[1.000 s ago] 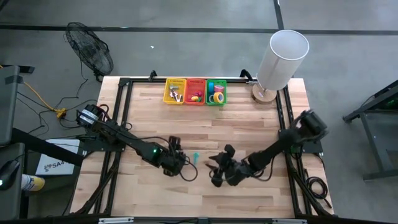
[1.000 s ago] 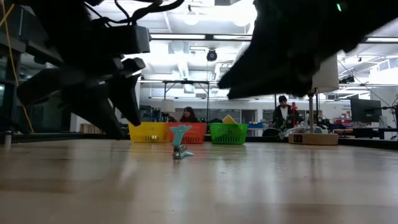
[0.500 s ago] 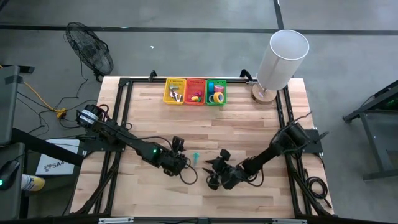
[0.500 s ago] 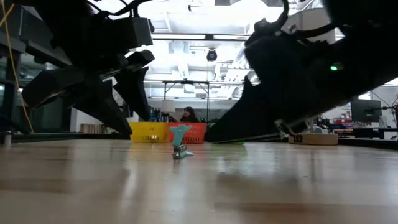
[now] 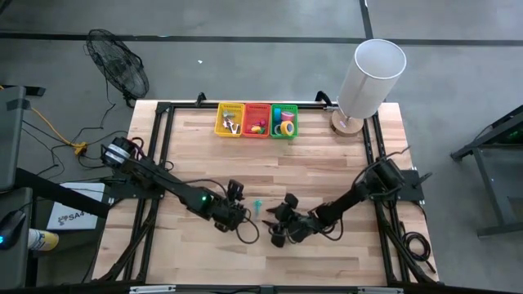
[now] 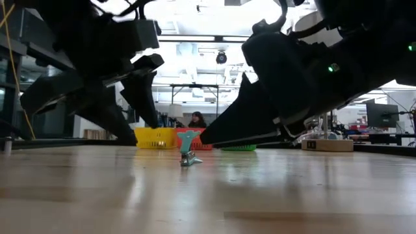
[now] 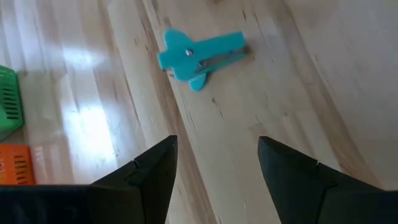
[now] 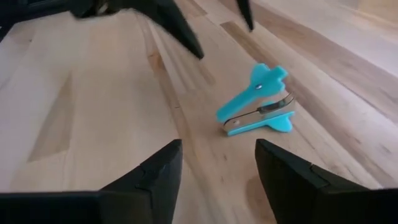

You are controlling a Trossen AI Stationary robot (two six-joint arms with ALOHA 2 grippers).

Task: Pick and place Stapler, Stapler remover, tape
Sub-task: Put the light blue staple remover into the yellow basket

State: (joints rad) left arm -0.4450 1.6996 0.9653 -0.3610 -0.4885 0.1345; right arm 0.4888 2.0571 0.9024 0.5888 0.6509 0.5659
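A teal staple remover (image 5: 257, 204) stands on the wooden table (image 5: 327, 163), its jaws down (image 6: 188, 151), between my two grippers. My left gripper (image 5: 236, 194) hovers just to its left, open; its wrist view shows the remover (image 7: 199, 53) ahead of the spread fingers (image 7: 214, 168). My right gripper (image 5: 283, 219) is low over the table just right of the remover (image 8: 256, 102), also open (image 8: 217, 174). Tape rolls (image 5: 286, 126) lie in the green basket (image 5: 283, 109). Which of the small things in the other baskets is the stapler cannot be told.
A yellow basket (image 5: 230, 107), an orange one (image 5: 257, 107) and the green one stand in a row at the table's far edge. A white lamp (image 5: 369, 73) stands at the far right corner. People sit in the room behind (image 6: 195, 119).
My right gripper has sunk close to the table and moved left toward the staple remover. My left gripper has stayed in place and rolled a little about its own axis. The remover has not moved.
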